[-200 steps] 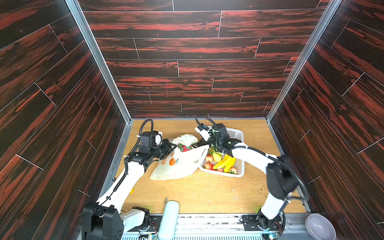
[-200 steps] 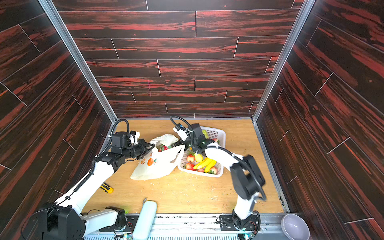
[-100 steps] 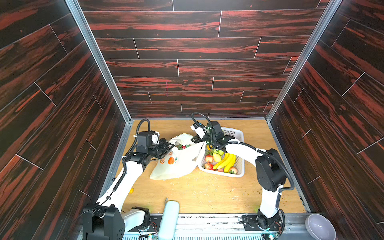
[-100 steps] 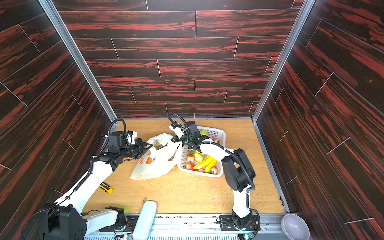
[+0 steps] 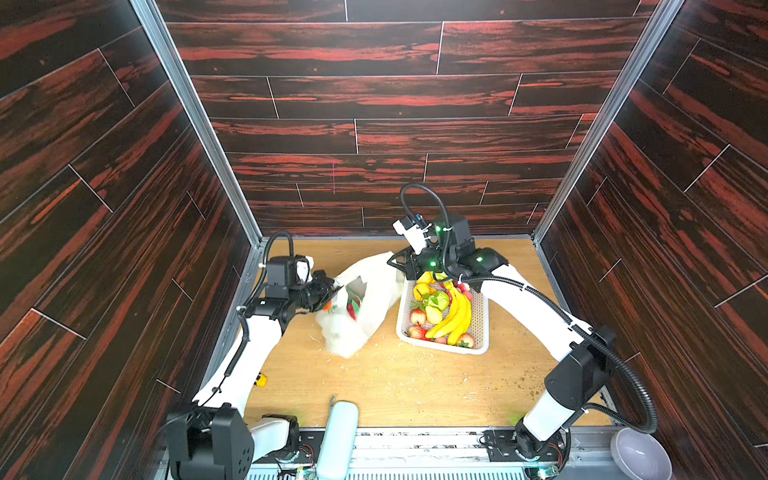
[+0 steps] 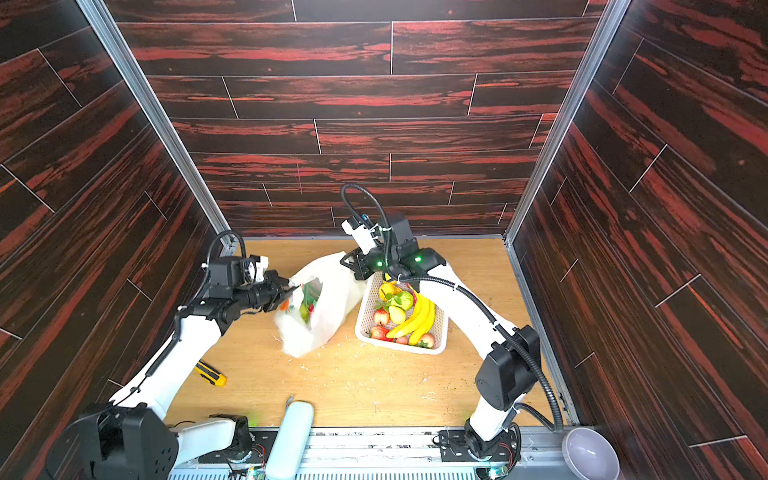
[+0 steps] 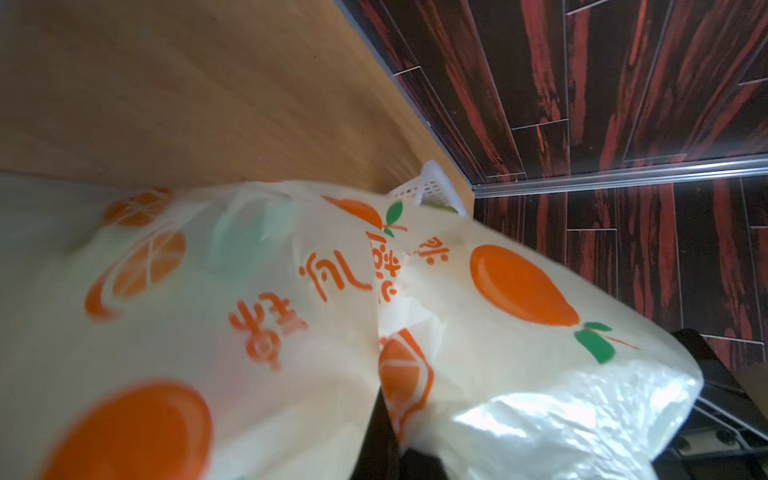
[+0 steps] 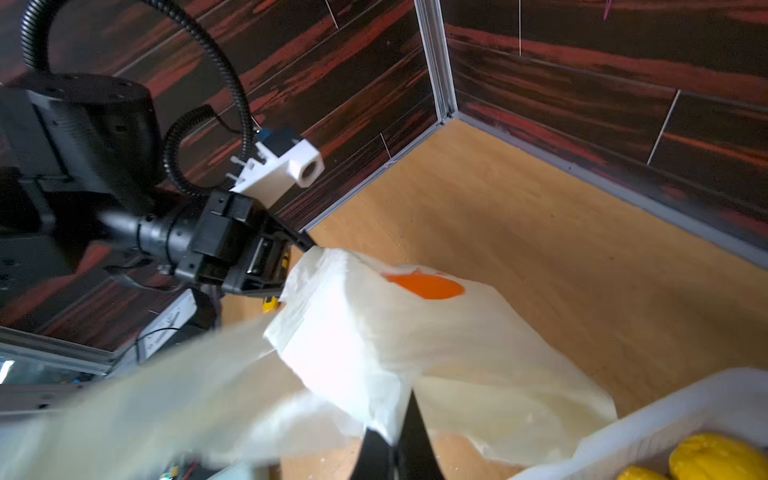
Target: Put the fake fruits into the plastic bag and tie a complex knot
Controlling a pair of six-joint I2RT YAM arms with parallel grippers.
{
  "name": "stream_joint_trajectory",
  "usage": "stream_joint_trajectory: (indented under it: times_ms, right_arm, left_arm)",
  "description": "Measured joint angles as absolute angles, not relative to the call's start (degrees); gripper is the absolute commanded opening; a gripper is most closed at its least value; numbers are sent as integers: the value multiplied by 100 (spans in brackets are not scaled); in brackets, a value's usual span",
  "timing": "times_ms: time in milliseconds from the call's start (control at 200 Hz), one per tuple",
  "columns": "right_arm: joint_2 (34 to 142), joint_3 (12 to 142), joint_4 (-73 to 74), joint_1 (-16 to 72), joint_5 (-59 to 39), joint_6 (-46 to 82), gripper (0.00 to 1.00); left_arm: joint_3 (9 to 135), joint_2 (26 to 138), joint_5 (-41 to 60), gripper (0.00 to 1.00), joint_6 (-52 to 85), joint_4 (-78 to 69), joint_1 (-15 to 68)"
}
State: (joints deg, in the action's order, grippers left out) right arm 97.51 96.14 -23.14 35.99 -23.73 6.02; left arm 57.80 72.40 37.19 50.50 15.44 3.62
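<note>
Cream bag (image 5: 376,291) — right jaws now clamped.

The bag (image 5: 374,286) was thin translucent cream plastic film, crinkled, shiny where light struck, with flat orange print. The fruits (image 5: 457,316) looked like glossy moulded plastic. The basket (image 5: 480,332) was matt white perforated plastic. The table (image 5: 415,386) showed pale matt wood grain, the walls (image 5: 395,95) dark red wood-look panels, and the posts (image 5: 199,124) brushed metal.
</note>
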Motion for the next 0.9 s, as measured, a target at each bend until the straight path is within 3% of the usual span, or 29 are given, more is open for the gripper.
stream_joint_trajectory:
  times_ms: [125, 361, 476, 726, 902]
  right_arm:
    - [9815, 9623, -2582, 3448, -2381, 829, 0]
    - [10261, 9679, -2851, 2954, -2311, 1203, 0]
    - [10278, 9701, -2965, 2926, -2246, 1256, 0]
    - [10422, 10038, -3044, 2816, -2187, 1347, 0]
    - [10698, 10285, -3094, 2659, -2189, 1347, 0]
  left_arm:
    - [5994, 7566, 3844, 4, 4928, 1579, 342]
    - [6298, 8044, 4064, 38, 4644, 1892, 139]
    - [6713, 7964, 4034, 49, 4344, 2279, 19]
    - [6938, 6716, 3813, 64, 3647, 2781, -5]
    - [6816, 5511, 3809, 81, 3041, 2880, 30]
